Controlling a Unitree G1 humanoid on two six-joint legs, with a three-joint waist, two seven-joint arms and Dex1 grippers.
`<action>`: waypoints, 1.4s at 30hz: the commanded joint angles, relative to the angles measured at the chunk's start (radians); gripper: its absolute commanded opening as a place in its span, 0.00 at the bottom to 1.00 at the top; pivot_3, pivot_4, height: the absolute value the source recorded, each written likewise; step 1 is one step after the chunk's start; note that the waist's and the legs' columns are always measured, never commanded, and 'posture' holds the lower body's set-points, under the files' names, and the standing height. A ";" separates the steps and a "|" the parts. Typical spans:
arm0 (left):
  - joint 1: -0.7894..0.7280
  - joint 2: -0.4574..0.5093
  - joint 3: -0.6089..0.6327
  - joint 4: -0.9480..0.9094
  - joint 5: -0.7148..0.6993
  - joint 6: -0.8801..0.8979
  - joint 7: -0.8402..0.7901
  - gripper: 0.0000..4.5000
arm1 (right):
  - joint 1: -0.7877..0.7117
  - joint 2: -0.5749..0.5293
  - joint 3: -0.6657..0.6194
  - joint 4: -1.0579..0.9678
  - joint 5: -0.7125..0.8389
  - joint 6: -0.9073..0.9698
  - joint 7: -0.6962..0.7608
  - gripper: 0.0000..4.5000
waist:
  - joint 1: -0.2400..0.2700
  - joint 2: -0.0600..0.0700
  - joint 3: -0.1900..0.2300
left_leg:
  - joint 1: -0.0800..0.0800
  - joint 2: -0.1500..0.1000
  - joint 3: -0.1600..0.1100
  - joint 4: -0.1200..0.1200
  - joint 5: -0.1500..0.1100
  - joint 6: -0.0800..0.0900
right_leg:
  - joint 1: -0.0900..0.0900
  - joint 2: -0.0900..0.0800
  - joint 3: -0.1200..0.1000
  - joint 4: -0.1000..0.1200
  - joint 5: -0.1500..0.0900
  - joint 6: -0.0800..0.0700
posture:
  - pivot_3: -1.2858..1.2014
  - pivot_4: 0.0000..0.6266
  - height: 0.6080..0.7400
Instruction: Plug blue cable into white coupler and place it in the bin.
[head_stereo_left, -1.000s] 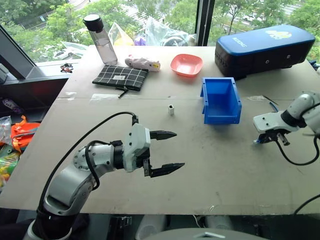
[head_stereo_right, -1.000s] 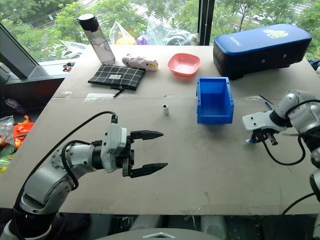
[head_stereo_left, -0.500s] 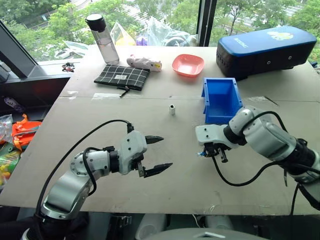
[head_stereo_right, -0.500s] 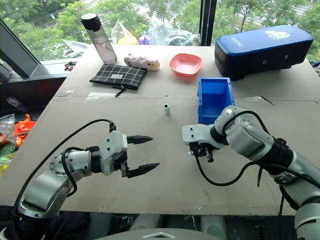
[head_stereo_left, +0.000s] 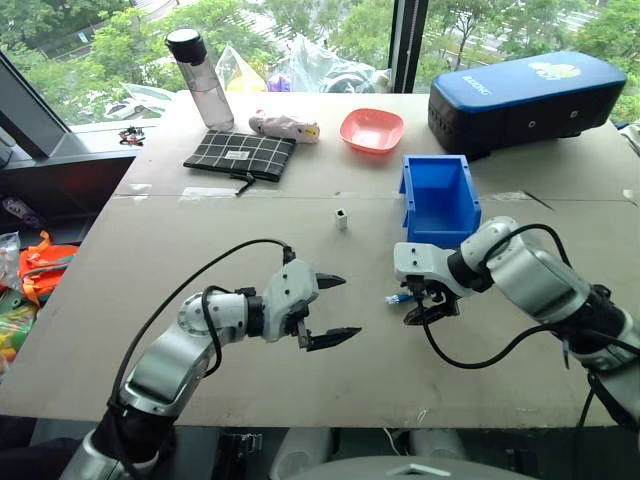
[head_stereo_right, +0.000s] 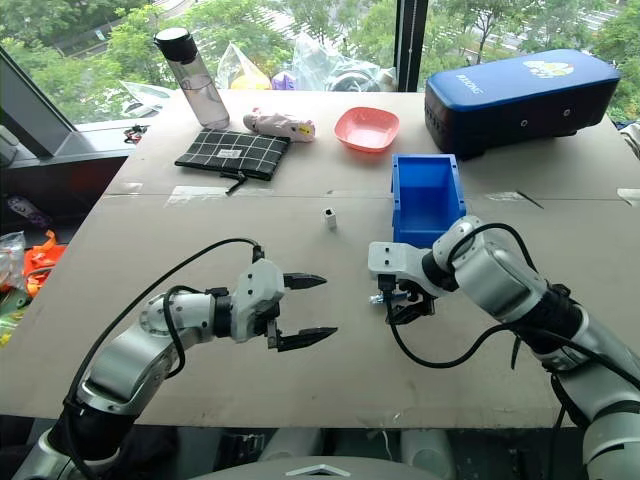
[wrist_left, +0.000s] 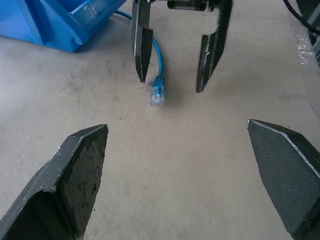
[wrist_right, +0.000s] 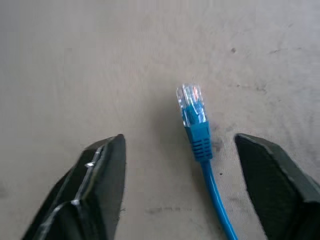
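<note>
Right wrist view: blue cable (wrist_right: 196, 131) lies on the tabletop (head_stereo_left: 200, 230) w/ its clear plug end between the right hand's (head_stereo_left: 424, 308) two spread fingers, not gripped, cable touching neither finger. Left wrist view shows the same: right hand released, fingers pointing down at the tabletop either side of the cable, plug just past the fingertips. Cable runs back toward the bin (head_stereo_left: 440, 200), which stands just beyond the right hand. Left hand (head_stereo_left: 330, 308) hovers low over the tabletop to the left of the right hand, fingers wide apart, empty, aimed at the plug. White coupler (head_stereo_left: 341, 219) stands upright on the tabletop, apart from both hands, left of the bin. Far side: bottle (head_stereo_left: 201, 78), checked pouch (head_stereo_left: 240, 154), pink bowl (head_stereo_left: 372, 129), dark-blue case (head_stereo_left: 525, 88)
</note>
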 joint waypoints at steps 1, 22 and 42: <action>-0.081 -0.053 -0.047 0.062 0.033 -0.013 0.001 1.00 | 0.131 0.001 -0.271 -0.173 0.161 0.027 -0.041 0.95 | 0.010 -0.001 0.000 | 0.000 0.000 -0.001 0.000 0.000 0.000 | 0.000 0.000 -0.001 0.000 0.000 0.000 | 0.52 0.24 0.97; -0.335 -0.275 -0.286 0.471 0.273 -0.084 -0.049 0.58 | 1.263 0.160 -0.927 -0.592 0.357 -0.479 -0.307 0.96 | 0.023 0.000 -0.004 | 0.000 -0.001 -0.001 0.007 -0.002 0.003 | 0.005 0.001 -0.001 0.000 0.001 0.004 | 0.52 0.24 0.97; -0.392 -0.340 -0.206 0.494 0.239 -0.105 -0.110 0.38 | 1.362 0.170 -0.773 -0.577 0.343 -0.579 -0.480 0.96 | 0.022 0.001 -0.005 | 0.000 -0.001 -0.002 0.006 -0.002 0.003 | 0.005 0.001 -0.002 0.000 0.000 0.005 | 0.52 0.24 0.97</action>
